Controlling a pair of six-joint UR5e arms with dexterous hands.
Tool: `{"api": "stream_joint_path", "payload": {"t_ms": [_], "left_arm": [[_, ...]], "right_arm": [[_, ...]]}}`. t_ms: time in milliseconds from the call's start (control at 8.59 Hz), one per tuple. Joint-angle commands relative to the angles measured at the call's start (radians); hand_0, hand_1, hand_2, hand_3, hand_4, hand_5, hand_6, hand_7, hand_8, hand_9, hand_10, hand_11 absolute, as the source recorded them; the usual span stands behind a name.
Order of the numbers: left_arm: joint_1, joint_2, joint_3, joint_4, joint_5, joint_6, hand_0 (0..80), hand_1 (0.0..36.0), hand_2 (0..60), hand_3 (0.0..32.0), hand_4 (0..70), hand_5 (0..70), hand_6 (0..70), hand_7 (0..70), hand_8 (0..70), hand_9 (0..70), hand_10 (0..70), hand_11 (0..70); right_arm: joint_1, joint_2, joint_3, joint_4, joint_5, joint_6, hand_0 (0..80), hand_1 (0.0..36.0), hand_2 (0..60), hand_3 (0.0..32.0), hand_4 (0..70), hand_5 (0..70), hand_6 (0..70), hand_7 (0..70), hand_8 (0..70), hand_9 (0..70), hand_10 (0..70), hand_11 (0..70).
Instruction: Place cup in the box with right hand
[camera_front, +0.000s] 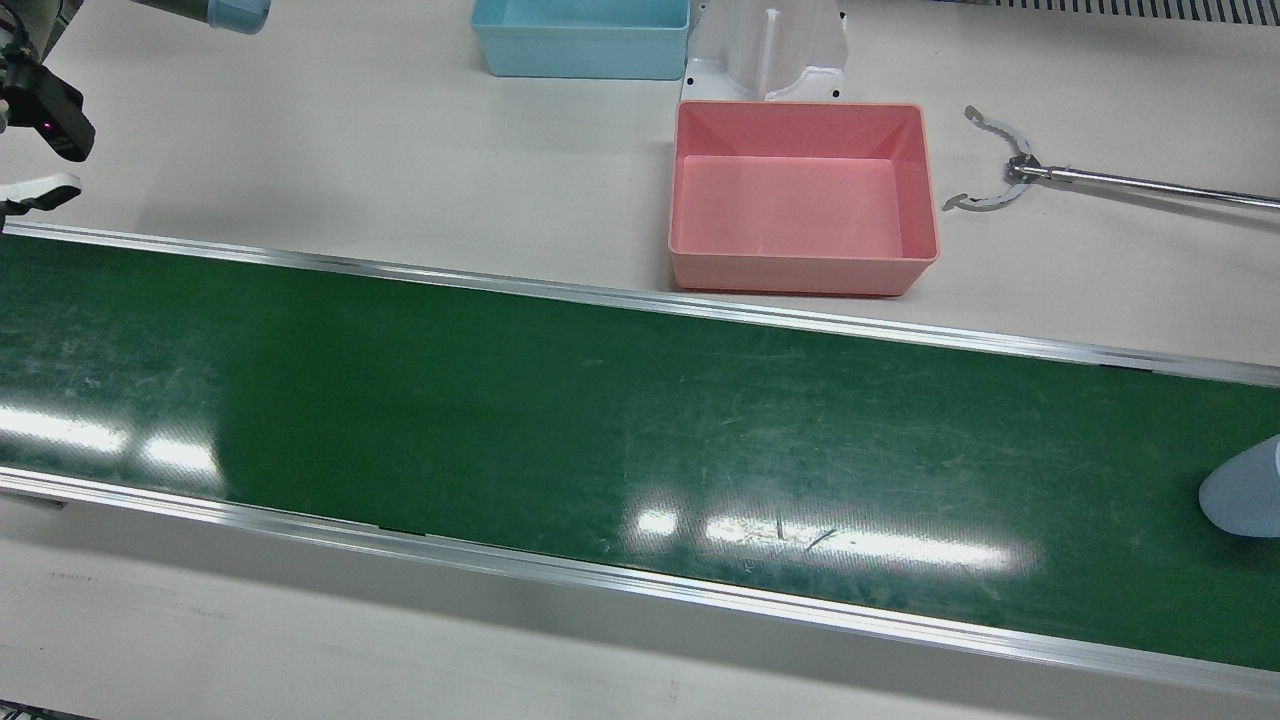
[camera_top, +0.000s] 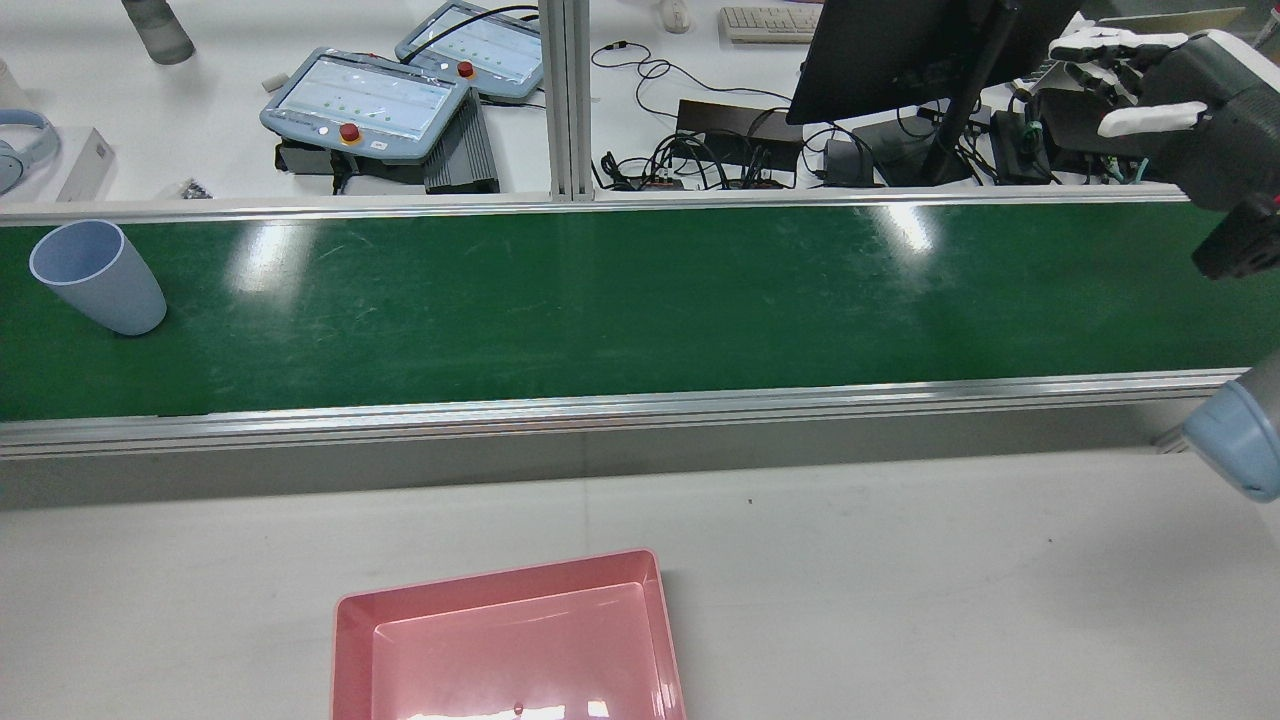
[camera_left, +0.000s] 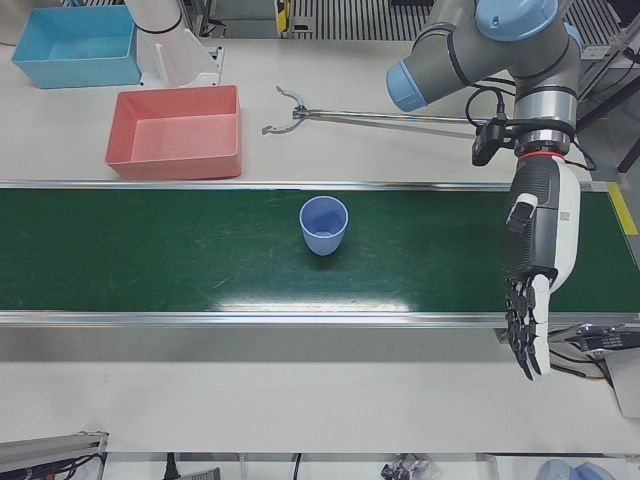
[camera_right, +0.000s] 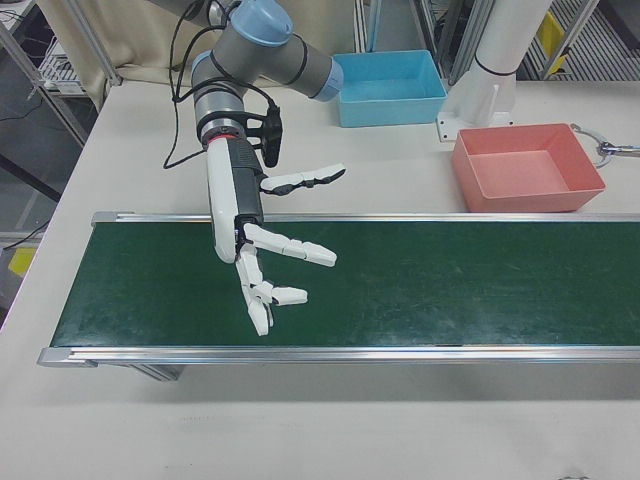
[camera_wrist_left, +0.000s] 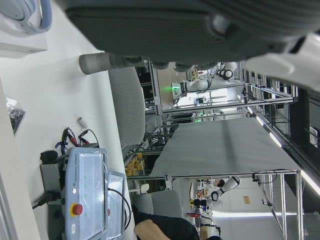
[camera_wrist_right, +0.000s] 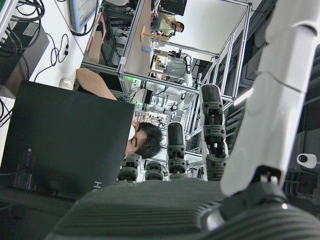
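Pale blue and made of plastic, the tapered cup (camera_left: 324, 225) stands upright, mouth up, on the green conveyor belt (camera_left: 150, 250), well apart from the robot's white-fingered right hand (camera_right: 262, 262), which hangs over the opposite end of the belt with its fingers spread and nothing in its grasp. The left hand (camera_left: 532, 290) hangs near the belt's other end, fingers straight and apart, also empty. The step in hand looks like the wait or the approach: no grasp has begun. The shallow pink plastic box (camera_right: 527, 167) sits on the table beyond the belt, off to the hand's side toward the cup's end, and appears empty, though its near wall hides part of the floor. The next move calls for the cup and right hand to meet, the fingers closing around the cup's wall.
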Motion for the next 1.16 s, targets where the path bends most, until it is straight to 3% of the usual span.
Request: {"api": "stream_joint_path", "payload": {"t_ms": [0,1048], "left_arm": [[0.0,0.0,0.0,0.0,0.0,-0.001,0.0,0.0,0.0,0.0,0.0,0.0,0.0,0.0,0.0,0.0,0.0,0.0],[0.0,0.0,0.0,0.0,0.0,0.0,0.0,0.0,0.0,0.0,0.0,0.0,0.0,0.0,0.0,0.0,0.0,0.0]], "right_arm": [[0.0,0.0,0.001,0.0,0.001,0.0,56.0,12.5,0.0,0.0,35.2,5.2,9.4,43.0,1.4,9.3,6.3,10.8],[-0.002,-0.002,0.002,0.0,-0.001,0.0,56.0,12.4,0.0,0.0,35.2,5.2,9.4,42.8,1.3,9.1,6.4,10.9]]}}
